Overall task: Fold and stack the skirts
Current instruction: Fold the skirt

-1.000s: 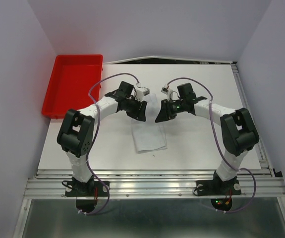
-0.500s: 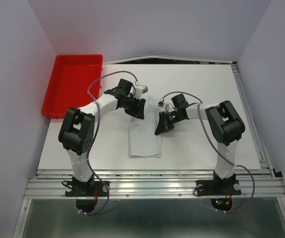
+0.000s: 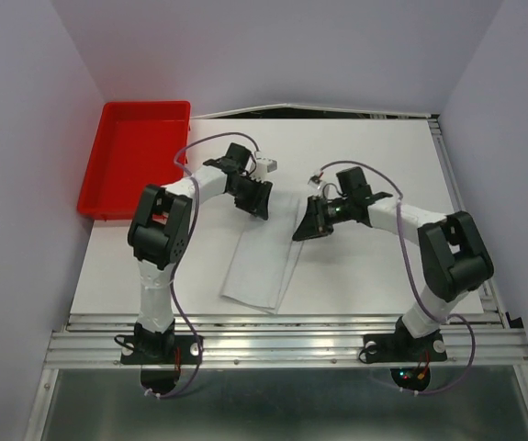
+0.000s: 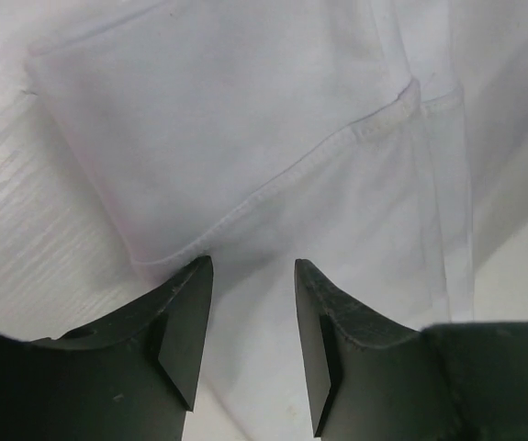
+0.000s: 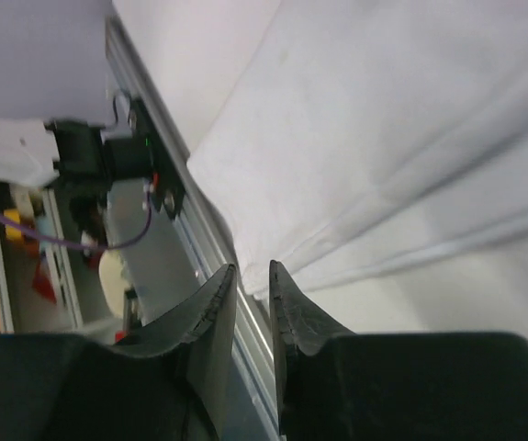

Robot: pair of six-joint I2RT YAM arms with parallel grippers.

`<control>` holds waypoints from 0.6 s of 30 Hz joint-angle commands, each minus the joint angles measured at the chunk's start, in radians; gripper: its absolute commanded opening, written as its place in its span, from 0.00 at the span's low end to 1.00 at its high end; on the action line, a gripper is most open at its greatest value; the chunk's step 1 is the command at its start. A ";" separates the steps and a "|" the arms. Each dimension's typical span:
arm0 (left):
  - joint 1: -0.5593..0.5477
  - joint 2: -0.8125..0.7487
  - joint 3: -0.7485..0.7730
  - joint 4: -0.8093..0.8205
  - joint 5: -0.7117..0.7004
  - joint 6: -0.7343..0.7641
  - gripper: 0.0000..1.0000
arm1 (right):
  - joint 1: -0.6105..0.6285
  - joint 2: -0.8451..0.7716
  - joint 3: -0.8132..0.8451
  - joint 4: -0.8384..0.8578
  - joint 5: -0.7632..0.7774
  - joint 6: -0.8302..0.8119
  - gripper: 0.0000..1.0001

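Since the shot half a second back, table (image 3: 383, 266): same white top, both arms reaching in over its middle.
Skirt (image 3: 259, 271): white, lying near the middle of the table as a long folded strip. It slants from under the grippers down toward the near-left. Half a second ago it was a shorter, squarer patch sitting straight; now it's longer, skewed, and its near end is close to the table's front edge.
Red tray (image 3: 135, 156): far-left corner of the table, well apart from the skirt, hasn't budged.
Left arm: elbow link has pulled in closer to the middle than before.
Right arm: elbow has swung out to the right and toward the near edge; earlier it was tucked in next to the wrist.
Left gripper (image 3: 257, 204): at the skirt's far end, about where it was. The wrist view shows its fingers (image 4: 185, 322) parted by a modest gap, nothing between them, with a stitched hem of the skirt (image 4: 273, 119) right below the tips.
Right gripper (image 3: 305, 228): beside the skirt's far right edge. Its fingers (image 5: 210, 322) are squeezed nearly together, with nothing between them, and they hang above the table with the skirt (image 5: 410, 138) lying below.
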 commanded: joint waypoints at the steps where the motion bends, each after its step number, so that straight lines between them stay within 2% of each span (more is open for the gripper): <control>1: -0.005 -0.162 0.027 0.016 -0.048 0.034 0.54 | -0.136 -0.102 0.016 0.070 0.105 0.053 0.27; 5: -0.079 -0.245 -0.013 0.056 -0.128 0.034 0.58 | -0.145 -0.088 -0.011 0.123 0.193 0.079 0.27; 8: -0.147 -0.265 -0.041 0.093 -0.179 0.008 0.59 | -0.145 -0.025 -0.020 0.226 0.211 0.125 0.24; 13: -0.219 -0.202 -0.022 0.118 -0.280 -0.067 0.60 | -0.145 0.050 -0.005 0.320 0.269 0.141 0.20; 18: -0.242 -0.155 0.013 0.142 -0.355 -0.130 0.55 | -0.164 0.075 -0.029 0.356 0.372 0.167 0.12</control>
